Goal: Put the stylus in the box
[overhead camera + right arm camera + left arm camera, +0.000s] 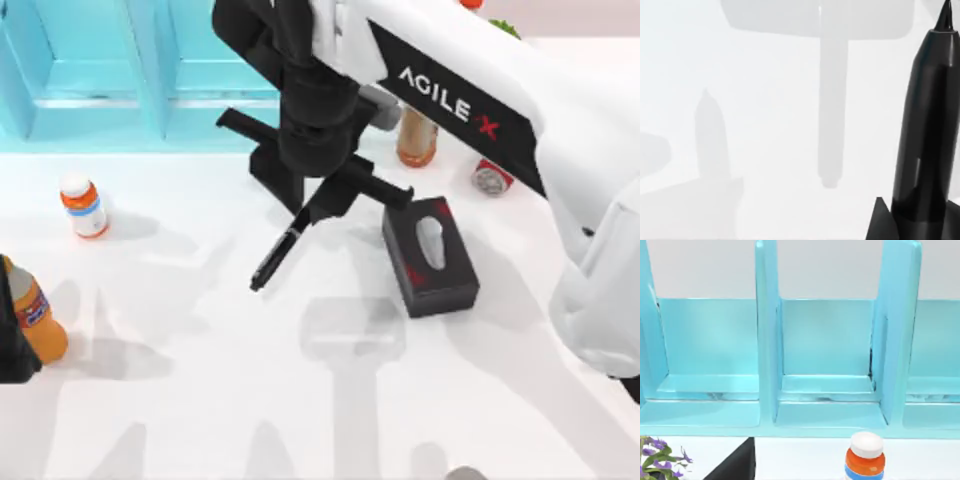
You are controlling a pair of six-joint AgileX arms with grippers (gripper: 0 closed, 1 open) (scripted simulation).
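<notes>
The stylus [278,255], a slim black stick, hangs slanted above the white table [200,400], its tapered tip pointing toward the front left. My right gripper [320,205] is shut on its upper end, reaching in from the back right. In the right wrist view the stylus [925,135] runs away from the camera, with a black finger [880,220] beside it. The box [430,258], black with a pale slot on top, lies on the table just right of the gripper. My left arm [10,340] sits parked at the table's left edge.
A turquoise shelf unit [100,70] spans the back left. A white-capped orange bottle [82,205] and an orange bottle [38,318] stand at the left. A brown bottle [417,135] stands and a red can [492,178] lies behind the box. Purple flowers [657,452] appear in the left wrist view.
</notes>
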